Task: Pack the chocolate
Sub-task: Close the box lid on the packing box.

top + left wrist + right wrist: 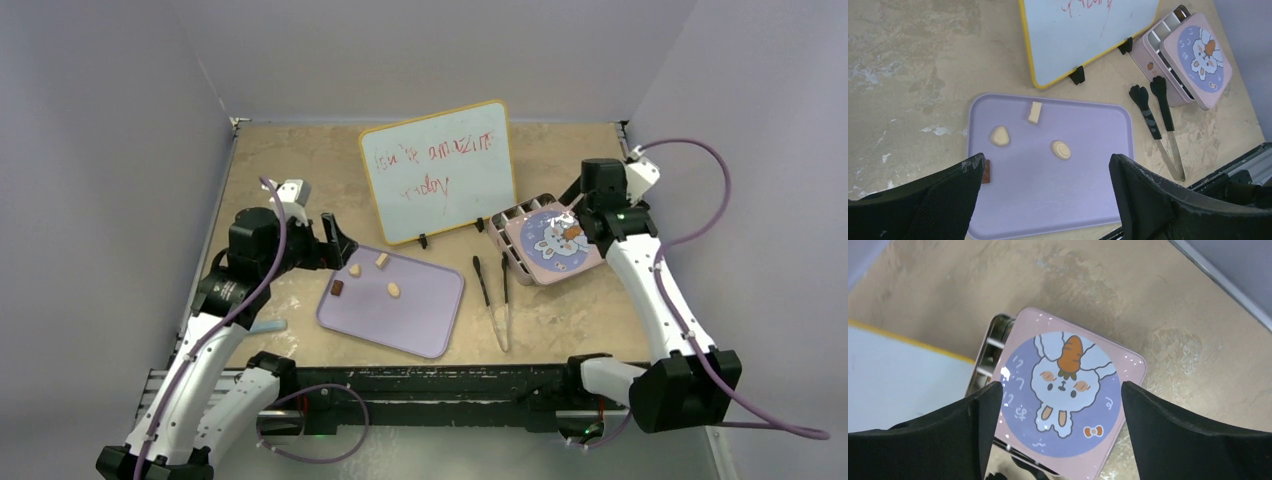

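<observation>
A: Chocolate (pixel 354 270): four pcs on show, all on the tray (pixel 420 320), left half of it.

B: Which pcs?

A: Cream heart (pixel 999 136), tan square (pixel 1034 112) nr the far edge, and a swirled oval (pixel 1061 149) closer to mid-tray. Then there's a dark brown pc (pixel 986 171) at the left edge, half hidden behind a finger in the left wrist view. All lie apart, none touching.

B: L gripper?

A: L gripper (pixel 335 240) hangs over the tray's far-left corner. Jaws are spread wide w/ nothing in them. Its cam looks down btwn the fingers at heart, square and oval.

B: And the R side?

A: R gripper (pixel 1061 385) sits above the box (pixel 505 222), just right of the whiteboard (pixel 440 170). Its jaws are wide apart too, nothing pinched.

B: Box shut?

A: Not fully. Lid (pixel 1068 390), pink w/ a rabbit + carrot on a purple disc, lies skewed on top. That leaves a strip of grid cells showing along the box's left side. Can't tell what's in those cells.

B: Anything else on the table (pixel 290 170)?

A: Tongs (pixel 493 295), lying flat btwn tray and box and touching only the box. Black tips point to the far side, metal end to the near edge. Whiteboard stands tilted back on small black feet, just behind the tray. It has a yellow frame and red scribble I can't read.
</observation>
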Controlling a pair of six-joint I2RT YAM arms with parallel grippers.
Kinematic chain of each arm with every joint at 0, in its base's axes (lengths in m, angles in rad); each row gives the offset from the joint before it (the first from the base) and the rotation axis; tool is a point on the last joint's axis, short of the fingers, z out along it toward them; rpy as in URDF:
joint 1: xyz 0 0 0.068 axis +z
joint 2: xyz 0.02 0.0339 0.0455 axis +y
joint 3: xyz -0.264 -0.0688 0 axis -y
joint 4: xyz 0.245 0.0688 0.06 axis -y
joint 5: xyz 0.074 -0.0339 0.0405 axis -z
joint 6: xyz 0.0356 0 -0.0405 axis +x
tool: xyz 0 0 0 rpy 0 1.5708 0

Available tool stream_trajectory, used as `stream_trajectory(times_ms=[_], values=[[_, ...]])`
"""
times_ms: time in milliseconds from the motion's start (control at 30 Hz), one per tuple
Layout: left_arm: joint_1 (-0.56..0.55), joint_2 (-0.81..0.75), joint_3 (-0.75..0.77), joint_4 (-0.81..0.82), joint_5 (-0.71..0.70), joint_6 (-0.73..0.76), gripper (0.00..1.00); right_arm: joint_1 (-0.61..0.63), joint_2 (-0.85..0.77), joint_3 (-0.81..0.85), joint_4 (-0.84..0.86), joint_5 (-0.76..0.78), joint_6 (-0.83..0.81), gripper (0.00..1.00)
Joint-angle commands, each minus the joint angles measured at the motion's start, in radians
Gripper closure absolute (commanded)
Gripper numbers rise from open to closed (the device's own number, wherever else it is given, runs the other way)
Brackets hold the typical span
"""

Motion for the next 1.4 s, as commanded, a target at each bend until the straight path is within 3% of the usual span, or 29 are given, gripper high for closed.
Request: stream_trajectory(times_ms=[0, 400, 867, 1367], values=[[-0.006, -0.038, -0.003, 0.011, 0.018, -0.004, 0.08, -0.084, 0.006, -0.010, -0.076, 0.021, 0.285, 0.08], [-0.006, -0.143, -0.076, 0.059, 0.028, 0.017, 0.07, -0.340, 0.145, -0.003, -0.263, -0.077, 0.666, 0.11], [-0.019, -0.207, -0.093, 0.076, 0.062, 0.015, 0.07, -0.405, 0.214, -0.098, -0.248, -0.148, 0.964, 0.14], [-0.032, -0.208, -0.087, 0.070, 0.054, 0.019, 0.10, -0.410, 0.262, -0.153, -0.108, -0.183, 0.931, 0.22]])
